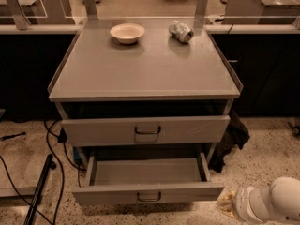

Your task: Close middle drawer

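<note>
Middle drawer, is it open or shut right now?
Open: the middle drawer is pulled well out, its bare grey floor showing. The claw sits at the lower right, apart from its front.
</note>
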`<action>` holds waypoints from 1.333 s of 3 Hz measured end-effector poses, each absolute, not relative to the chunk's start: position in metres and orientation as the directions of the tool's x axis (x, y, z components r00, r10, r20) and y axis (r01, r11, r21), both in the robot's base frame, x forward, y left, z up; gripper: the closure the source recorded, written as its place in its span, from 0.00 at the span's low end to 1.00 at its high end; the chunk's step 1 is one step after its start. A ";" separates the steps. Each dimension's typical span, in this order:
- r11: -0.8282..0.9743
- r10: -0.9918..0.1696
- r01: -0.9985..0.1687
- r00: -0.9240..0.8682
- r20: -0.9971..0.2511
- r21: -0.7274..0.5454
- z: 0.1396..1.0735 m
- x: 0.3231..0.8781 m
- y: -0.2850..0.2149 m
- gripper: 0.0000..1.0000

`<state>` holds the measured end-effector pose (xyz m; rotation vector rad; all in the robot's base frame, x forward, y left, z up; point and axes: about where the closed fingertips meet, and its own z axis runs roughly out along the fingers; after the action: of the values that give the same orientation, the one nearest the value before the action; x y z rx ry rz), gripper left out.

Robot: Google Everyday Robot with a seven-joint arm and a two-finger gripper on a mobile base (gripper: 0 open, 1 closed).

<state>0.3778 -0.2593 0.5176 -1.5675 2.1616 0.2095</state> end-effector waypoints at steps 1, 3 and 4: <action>0.294 -0.838 -0.945 -0.182 -0.514 -0.145 0.482 0.393 -0.245 1.00; 0.279 -0.798 -0.957 -0.187 -0.573 -0.076 0.424 0.398 -0.226 1.00; 0.281 -0.773 -0.957 -0.180 -0.608 -0.073 0.407 0.400 -0.223 1.00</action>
<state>0.3998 -0.2231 0.4071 -1.5467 2.0130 0.4429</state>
